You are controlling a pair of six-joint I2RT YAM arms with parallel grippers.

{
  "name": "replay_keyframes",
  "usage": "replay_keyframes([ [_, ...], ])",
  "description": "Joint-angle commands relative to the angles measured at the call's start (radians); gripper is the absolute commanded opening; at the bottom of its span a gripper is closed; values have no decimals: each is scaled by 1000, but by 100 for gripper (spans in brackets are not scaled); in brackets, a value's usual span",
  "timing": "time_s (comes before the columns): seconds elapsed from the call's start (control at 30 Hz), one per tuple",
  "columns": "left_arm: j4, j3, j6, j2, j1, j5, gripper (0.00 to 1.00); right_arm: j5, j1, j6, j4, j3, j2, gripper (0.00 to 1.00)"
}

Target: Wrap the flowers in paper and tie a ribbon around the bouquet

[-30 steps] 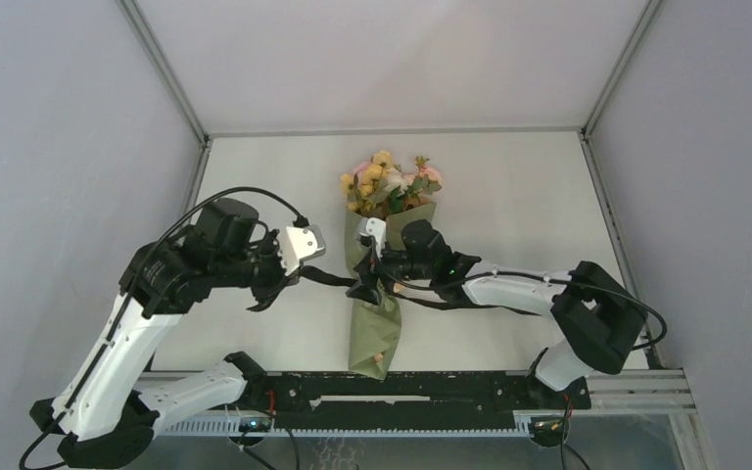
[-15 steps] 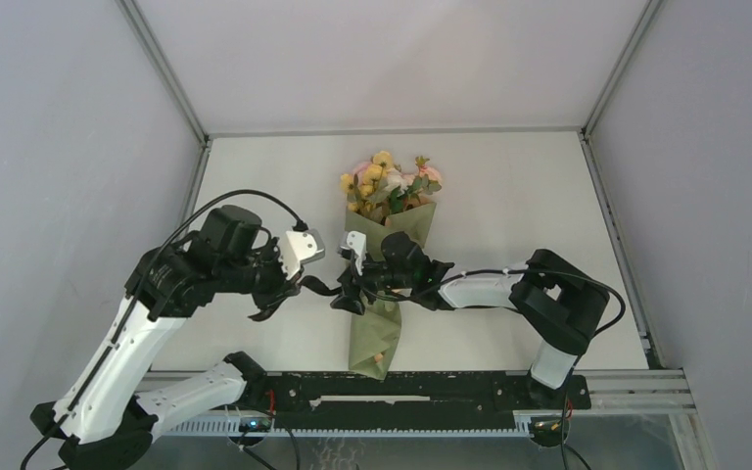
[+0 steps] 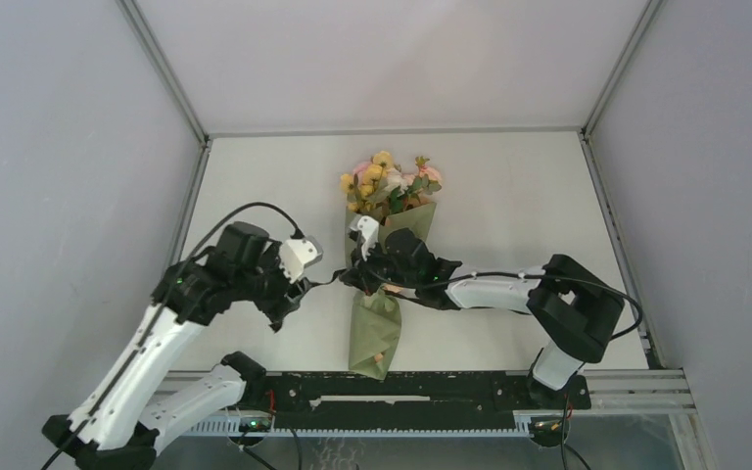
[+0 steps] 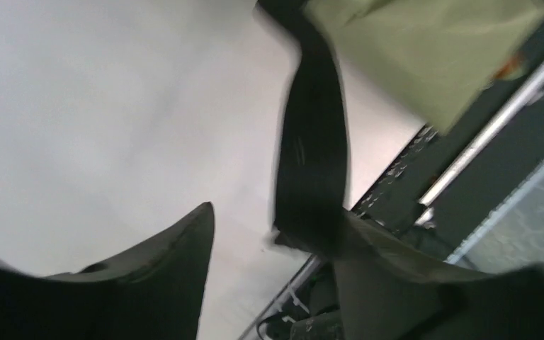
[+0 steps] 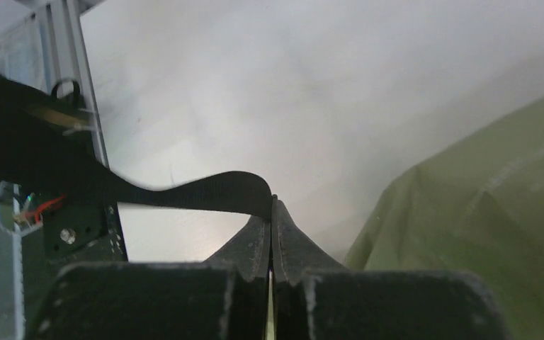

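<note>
**A:** Right jaws are clamped flat on the ribbon (image 5: 205, 193), just off the left flank of the bouquet (image 3: 374, 328). It lies mid-surface, blooms (image 3: 389, 181) pointing to the far end.

**B:** And the left jaws stand apart. The ribbon is draped against one finger (image 4: 397, 262), not pinched as I read it.

**A:** So the right has the only real hold. I'd pull low and level, with the band flat and taut at the cone's waist and no twist. Don't drag the paper (image 5: 482, 212).

**B:** Room to move? Bare surface (image 3: 255, 186) lies left and far, so use that. The cone tip sits near the front rail (image 3: 401, 387), so nothing should sweep that way.

**A:** The arms are crowded together too. The left arm (image 3: 157, 343) has space outward, towards its wall.
</note>
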State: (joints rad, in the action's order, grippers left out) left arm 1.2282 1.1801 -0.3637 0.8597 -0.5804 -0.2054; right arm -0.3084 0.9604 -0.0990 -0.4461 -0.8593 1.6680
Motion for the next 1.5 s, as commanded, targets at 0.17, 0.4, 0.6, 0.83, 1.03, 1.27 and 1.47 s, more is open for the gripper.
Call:
replay_keyframes([
  [0.17,-248,-331,-129,-27,55,-4,75,151,-24,-402,111,-40,-95,0],
  [0.4,-913,-581,337,-88,51,-154,96,203,-23,-560,121,-40,-132,0],
  [0.6,-1422,-809,470,-2,39,-180,100,233,-19,-621,165,-40,-166,0],
  [0.83,-1548,-858,508,24,22,-143,94,243,-15,-640,167,-39,-179,0],
  [1.03,-1666,-894,549,72,21,-169,84,239,-21,-671,140,-39,-177,0],
  [1.27,-1919,-982,684,146,21,-105,69,259,-33,-673,160,-38,-182,0],
  [1.47,-1973,-984,660,199,20,-154,53,232,-32,-685,118,-39,-157,0],
])
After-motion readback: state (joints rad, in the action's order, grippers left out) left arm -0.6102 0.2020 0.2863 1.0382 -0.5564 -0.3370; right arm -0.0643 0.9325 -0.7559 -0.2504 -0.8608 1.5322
